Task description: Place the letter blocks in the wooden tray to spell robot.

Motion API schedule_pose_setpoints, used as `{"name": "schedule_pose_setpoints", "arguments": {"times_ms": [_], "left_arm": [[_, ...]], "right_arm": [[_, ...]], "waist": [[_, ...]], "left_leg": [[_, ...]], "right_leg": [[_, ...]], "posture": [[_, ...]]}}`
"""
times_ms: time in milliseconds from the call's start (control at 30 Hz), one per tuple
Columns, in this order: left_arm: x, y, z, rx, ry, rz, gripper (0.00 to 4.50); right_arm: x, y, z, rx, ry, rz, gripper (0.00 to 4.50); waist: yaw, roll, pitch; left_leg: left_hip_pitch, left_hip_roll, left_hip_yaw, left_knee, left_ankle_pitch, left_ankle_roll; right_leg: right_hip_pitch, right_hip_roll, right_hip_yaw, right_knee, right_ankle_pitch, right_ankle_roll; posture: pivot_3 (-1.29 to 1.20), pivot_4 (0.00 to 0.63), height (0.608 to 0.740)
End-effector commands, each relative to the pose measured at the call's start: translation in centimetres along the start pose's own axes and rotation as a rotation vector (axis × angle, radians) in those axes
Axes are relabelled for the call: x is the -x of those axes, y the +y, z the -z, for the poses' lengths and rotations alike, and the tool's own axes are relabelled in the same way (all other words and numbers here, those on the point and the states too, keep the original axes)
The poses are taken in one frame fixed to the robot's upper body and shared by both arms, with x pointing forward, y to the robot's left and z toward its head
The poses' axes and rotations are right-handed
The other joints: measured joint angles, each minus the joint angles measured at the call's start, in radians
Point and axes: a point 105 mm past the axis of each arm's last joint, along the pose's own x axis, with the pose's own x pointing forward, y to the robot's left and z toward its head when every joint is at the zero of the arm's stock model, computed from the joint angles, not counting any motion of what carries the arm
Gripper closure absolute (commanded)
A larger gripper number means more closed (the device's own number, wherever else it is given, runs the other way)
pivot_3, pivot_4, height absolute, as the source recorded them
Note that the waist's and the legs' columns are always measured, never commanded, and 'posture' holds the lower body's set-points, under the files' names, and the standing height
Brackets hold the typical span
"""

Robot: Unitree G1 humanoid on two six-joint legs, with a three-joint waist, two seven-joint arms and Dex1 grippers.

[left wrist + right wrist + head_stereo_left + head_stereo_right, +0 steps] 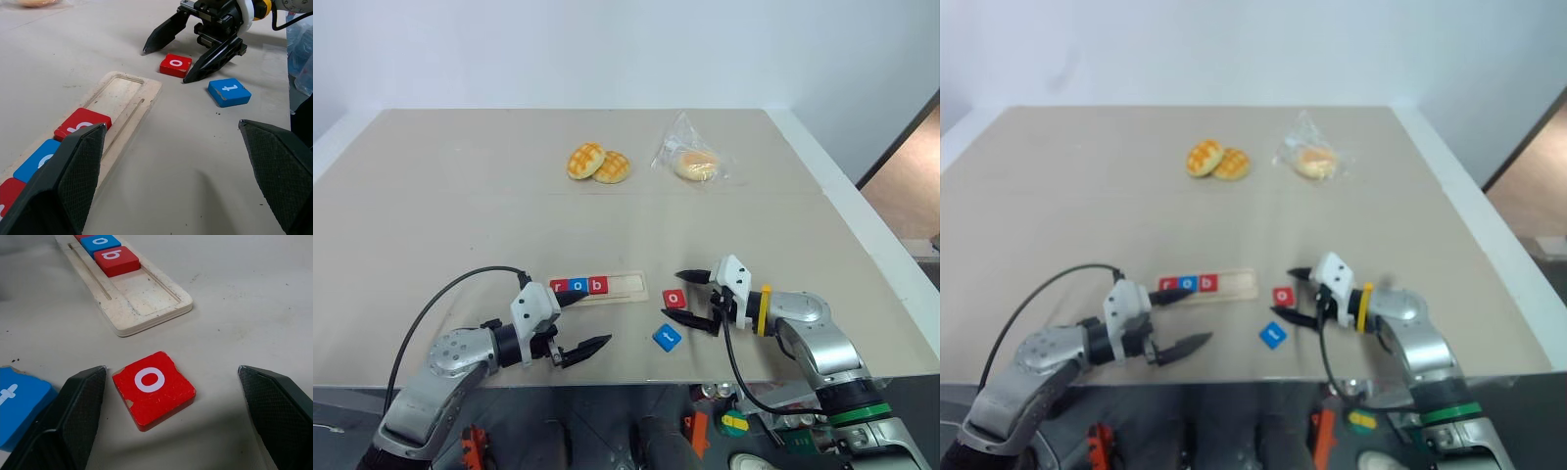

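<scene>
The right gripper [691,301] stands wide open and low over the table [460,196], its black fingers [73,416] straddling the loose red "o" block [154,389]; whether either tip touches the tile cannot be told, and the forearm reaches in from the near right, pointing left. The left gripper [587,320] is also spread wide and empty, held near the left end of the wooden tray [628,286], pointing right. The tray holds red "r" [558,287], blue "o" [578,286] and red "b" [597,285]; the blue "t" block [667,337] lies on the table near the loose "o".
</scene>
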Motion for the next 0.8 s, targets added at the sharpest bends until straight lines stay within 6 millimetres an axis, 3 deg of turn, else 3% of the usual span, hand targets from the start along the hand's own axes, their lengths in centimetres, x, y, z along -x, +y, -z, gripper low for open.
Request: {"name": "schedule_pose_setpoints", "arguments": {"times_ms": [33, 133, 200, 533, 800], "left_arm": [[0.1, -0.2, -0.5, -0.017, -0.021, 0.001, 0.0], [0.1, -0.2, -0.4, -0.017, -0.022, 0.002, 0.0], [0.0, -0.2, -0.4, -0.017, -0.022, 0.002, 0.0], [0.0, 0.0, -0.4, -0.012, -0.02, 0.001, 0.0], [0.0, 0.3, -0.5, -0.014, -0.023, -0.011, 0.0]], "right_arm": [[0.3, -0.2, 0.8, -0.021, 0.06, 0.047, 1.0], [0.2, -0.4, 0.6, -0.031, 0.052, 0.068, 2.24], [0.3, -0.4, 0.6, -0.036, 0.054, 0.078, 2.84], [0.7, -1.3, 0.5, -0.023, 0.055, 0.132, 2.86], [0.6, -1.8, -0.7, -0.009, 0.031, 0.158, 2.86]], "waist": [[0.0, 0.0, 0.0], [0.0, 0.0, 0.0], [0.0, 0.0, 0.0], [0.0, 0.0, 0.0], [0.0, 0.0, 0.0]], "left_leg": [[0.0, 0.0, 0.0, 0.0, 0.0, 0.0], [0.0, 0.0, 0.001, 0.0, 0.0, 0.0], [0.0, 0.0, 0.001, 0.001, 0.0, 0.0], [0.0, 0.0, 0.002, 0.001, 0.0, 0.0], [0.0, 0.0, 0.002, 0.001, 0.0, 0.0]], "right_leg": [[0.0, 0.0, 0.0, 0.0, 0.0, 0.0], [0.0, 0.0, 0.001, 0.0, 0.0, 0.0], [0.0, 0.0, 0.001, 0.0, 0.0, -0.001], [0.0, 0.0, 0.002, 0.0, -0.001, -0.001], [0.0, 0.0, 0.002, 0.0, 0.0, -0.001]], "posture": [[0.0, 0.15, 0.74], [0.0, 0.15, 0.74], [0.0, 0.15, 0.74], [0.0, 0.15, 0.74], [0.0, 0.15, 0.74]]}}
